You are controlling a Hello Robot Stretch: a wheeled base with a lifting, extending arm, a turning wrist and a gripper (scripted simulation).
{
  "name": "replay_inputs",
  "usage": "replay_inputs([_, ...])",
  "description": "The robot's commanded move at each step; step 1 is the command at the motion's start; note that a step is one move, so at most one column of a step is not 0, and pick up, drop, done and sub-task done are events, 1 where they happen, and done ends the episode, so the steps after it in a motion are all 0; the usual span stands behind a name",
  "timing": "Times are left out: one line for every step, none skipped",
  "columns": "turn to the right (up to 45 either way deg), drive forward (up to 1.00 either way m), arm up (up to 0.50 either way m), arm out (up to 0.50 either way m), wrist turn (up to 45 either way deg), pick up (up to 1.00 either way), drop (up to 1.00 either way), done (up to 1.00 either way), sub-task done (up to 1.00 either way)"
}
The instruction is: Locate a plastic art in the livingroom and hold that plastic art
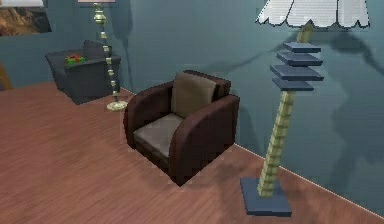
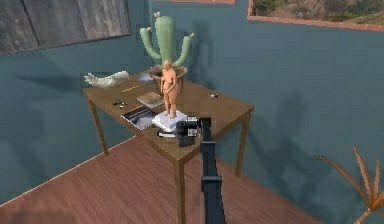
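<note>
The arm [image 2: 211,178] extends from the arm side view's bottom edge toward a wooden table [image 2: 228,112]. The gripper [image 2: 180,130] sits at the arm's far end, at the table's near corner.

Gripper state: it cannot be determined whether the gripper holds anything, because objects stand on the tabletop directly at and behind it.

Target position: the statuette [image 2: 170,84], a tan human figure, stands upright on a white base [image 2: 164,120] just above and slightly left of the gripper. Contact between the two cannot be confirmed.

Surrounding items:
- A flat stack of papers [image 2: 140,114] lies on the table left of the gripper, beside the base.
- A pale grey object [image 2: 106,78] lies well left of the gripper, at the table's far end.
- A small dark object [image 2: 212,95] rests beyond the gripper, to its right.
- A tall cactus [image 2: 165,38] rises behind the statuette, farther from the gripper, against the teal wall.
</note>
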Motion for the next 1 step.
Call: replay_inputs([0.0, 0.0, 0.0, 0.0, 0.0, 0.0, 0.0, 1.0, 0.0])
